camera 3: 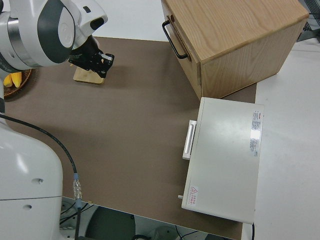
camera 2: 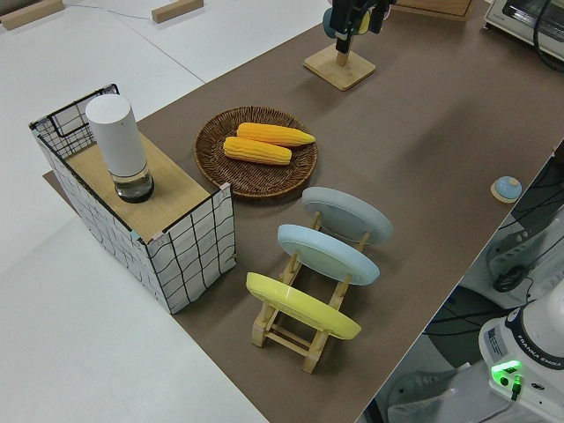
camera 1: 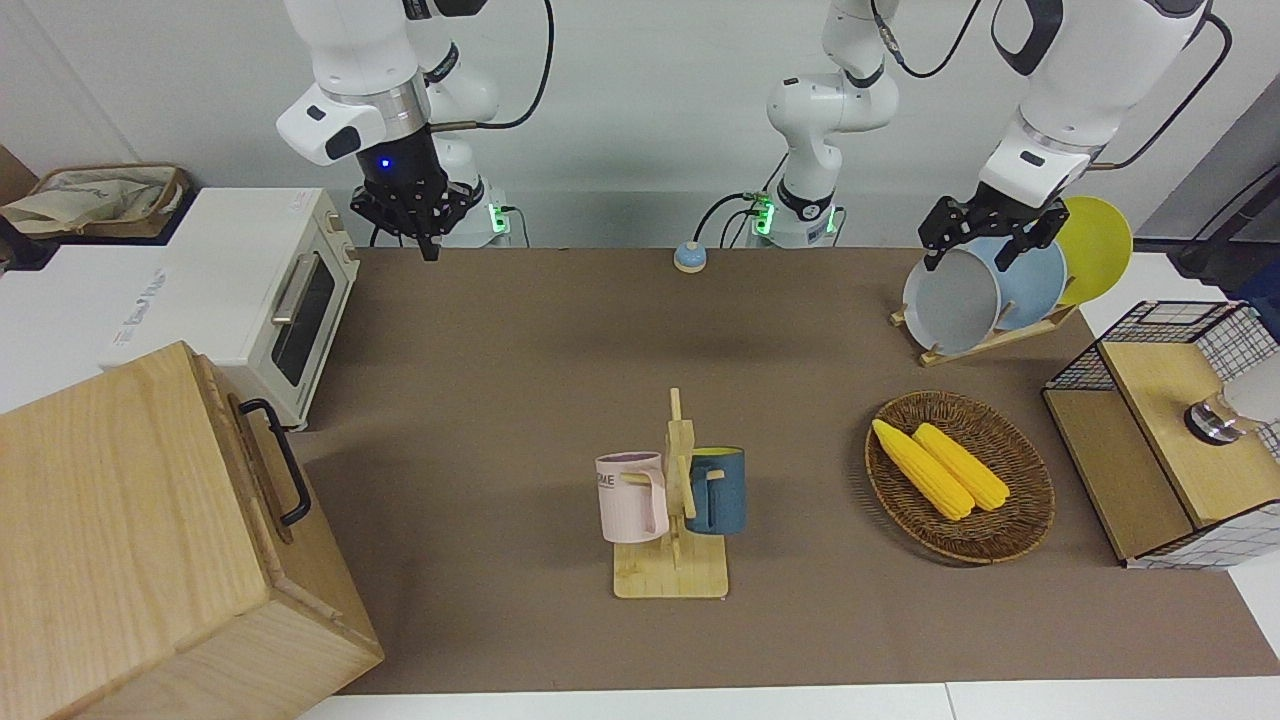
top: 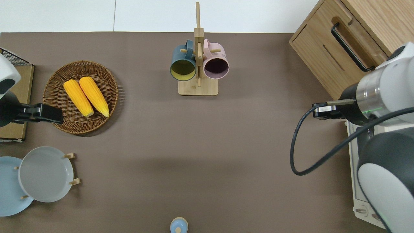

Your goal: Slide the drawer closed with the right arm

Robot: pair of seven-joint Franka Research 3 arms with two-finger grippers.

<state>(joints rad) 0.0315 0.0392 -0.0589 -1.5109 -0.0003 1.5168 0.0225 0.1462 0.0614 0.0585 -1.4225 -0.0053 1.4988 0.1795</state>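
The pale wooden cabinet (camera 1: 110,520) stands at the right arm's end of the table, at the edge farthest from the robots. Its drawer (top: 359,38), with a black bar handle (camera 1: 282,470), stands a little proud of the cabinet face. My right gripper (camera 1: 430,250), with its blue wrist light on, hangs fingers-down over the mat beside the toaster oven. It is clear of the handle and holds nothing, as the right side view also shows (camera 3: 99,61). The left arm is parked, its gripper (camera 1: 970,255) open and empty.
A white toaster oven (camera 1: 250,290) sits beside the cabinet, nearer to the robots. Mid-table stands a mug rack (camera 1: 675,500) with two mugs. Toward the left arm's end are a corn basket (camera 1: 1030,530), a plate rack (camera 1: 985,300) and a wire-mesh box (camera 1: 1160,430).
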